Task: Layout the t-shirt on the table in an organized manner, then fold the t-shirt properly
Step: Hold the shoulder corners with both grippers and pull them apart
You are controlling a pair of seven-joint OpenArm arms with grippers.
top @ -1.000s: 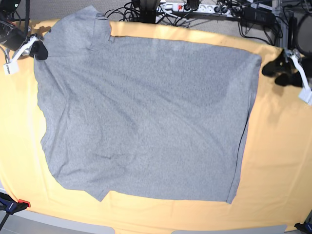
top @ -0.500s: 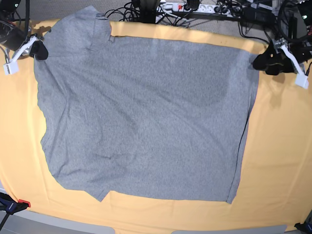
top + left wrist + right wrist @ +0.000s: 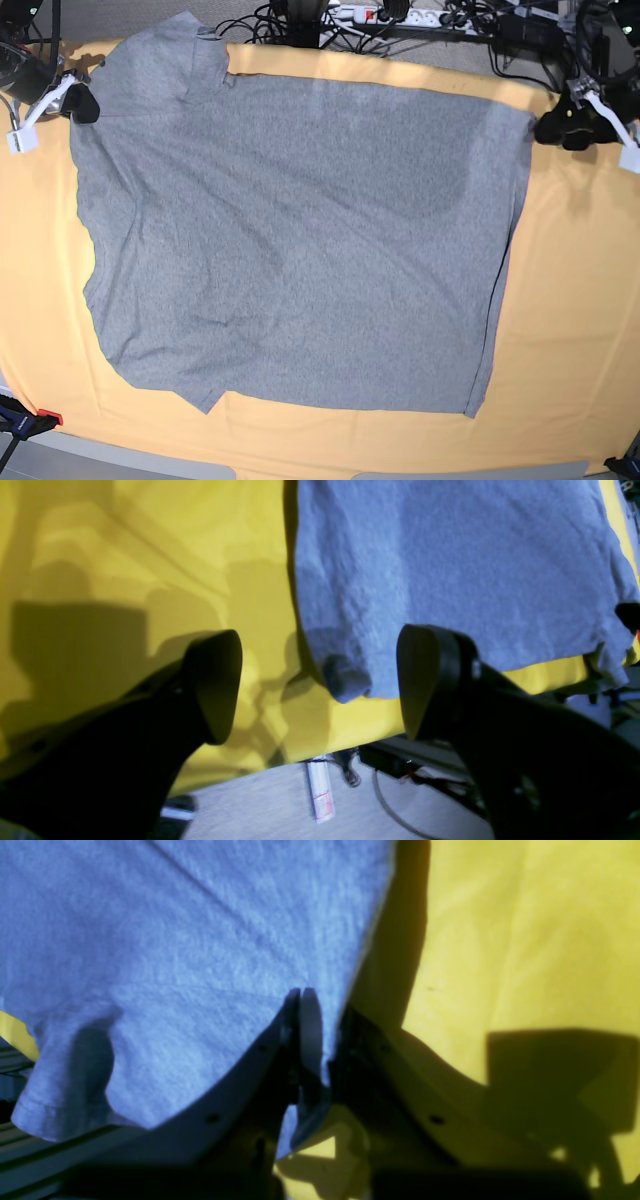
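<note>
While our right gripper [image 3: 302, 1005] pinches a far edge of the heather-grey cotton t-shirt [image 3: 300, 230], holding that edge up above the yellow-orange cloth table [image 3: 570, 330], our left gripper [image 3: 320, 680] hangs wide open, empty, beside the opposite corner.

A white plastic power strip with a red switch [image 3: 385, 14] lies on the grey floor beyond the far edge, among a tangle of thin black cables [image 3: 262, 27]. A flat black box-shaped adapter [image 3: 527, 34] sits further along that same strip of floor, and a small red-tipped black clamp [image 3: 28, 419] grips the near corner. In the left wrist view, a white cylindrical tube with a pink label [image 3: 320, 790] lies on the pale grey carpet [image 3: 270, 810], near a dark looping cord [image 3: 400, 820].
</note>
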